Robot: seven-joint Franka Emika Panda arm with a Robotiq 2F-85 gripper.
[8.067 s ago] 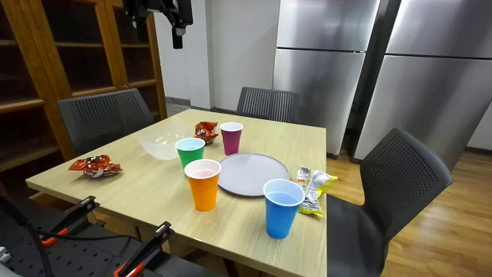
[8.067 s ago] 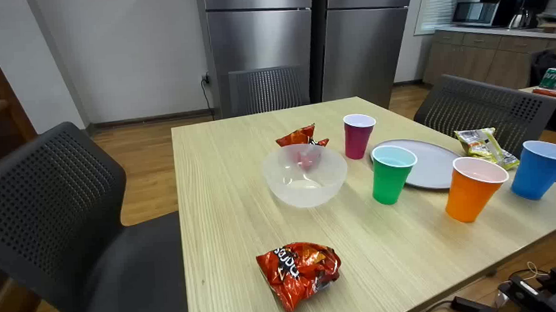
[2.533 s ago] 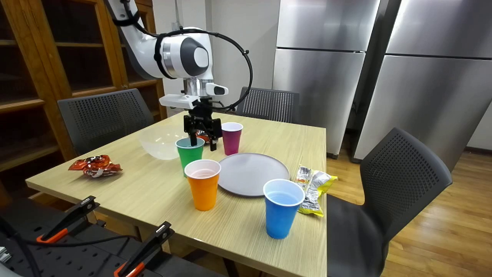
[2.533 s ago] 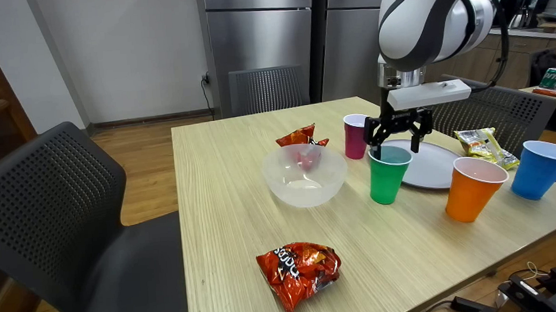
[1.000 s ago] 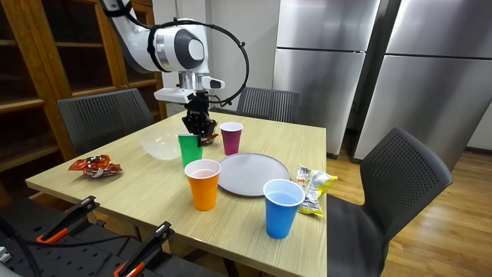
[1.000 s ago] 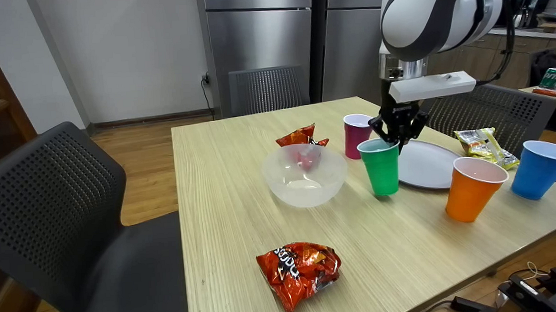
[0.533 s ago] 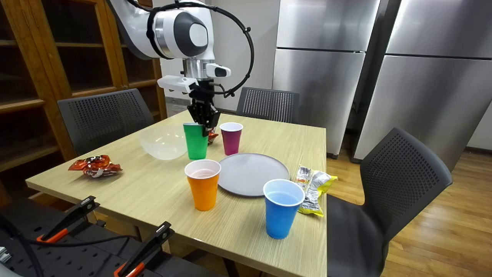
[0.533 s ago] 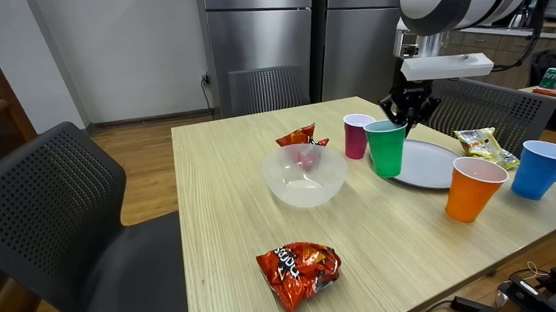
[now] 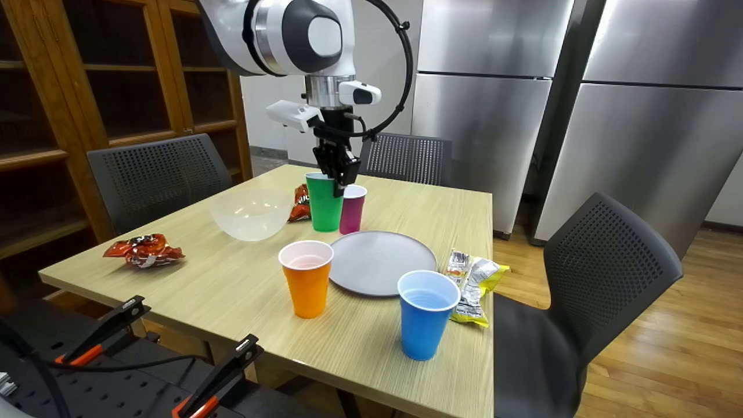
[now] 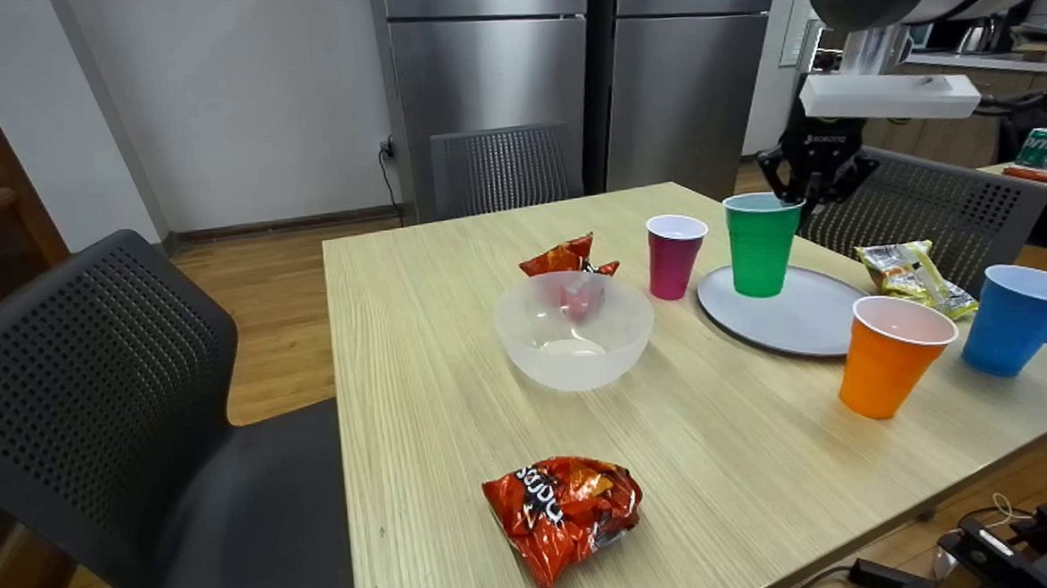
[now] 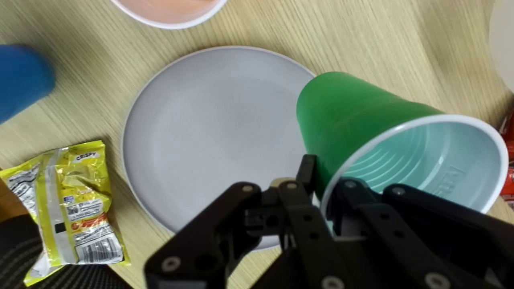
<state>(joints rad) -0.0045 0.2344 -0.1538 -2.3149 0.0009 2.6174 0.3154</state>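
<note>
A: So, going left to right in an exterior view, what was there?

B: At the far left of the counter (image 9: 232, 296) lay a lone red bag (image 9: 144, 251). Then came a frosted bowl (image 9: 246, 217), with a crumpled red bag (image 9: 300, 204) just beside it and an orange cup (image 9: 307, 287) further forward.

A: And the green cup (image 9: 323, 206)?

B: That was next along, and it wasn't standing on anything. The pincer (image 11: 324, 172) was narrow, pinched onto the cup's wall: the wrist view showed 1 finger inside the rim and 1 outside. The cup hung close to upright, with a purple cup (image 9: 353, 212) partly behind it.

A: How much was done, then?

B: I judged 2 steps complete, the grasp and the lift, since the base was clear of the counter. Setting down and letting go looked undone.

A: Was it over the plate (image 9: 380, 264)?

B: I couldn't quite tell. The wrist view put its base across the plate's edge, so it was near, but it wasn't resting there.

A: And at the far right?

B: A blue cup (image 9: 426, 322) stood near the plate, and a yellow bag (image 9: 476, 284) lay beside the plate at the counter's edge. The pincer touched neither of those, nor the 2 red bags, nor the bowl. Of the 4 cups, only the green cup was off the surface; the remaining 3 stood upright.
</note>
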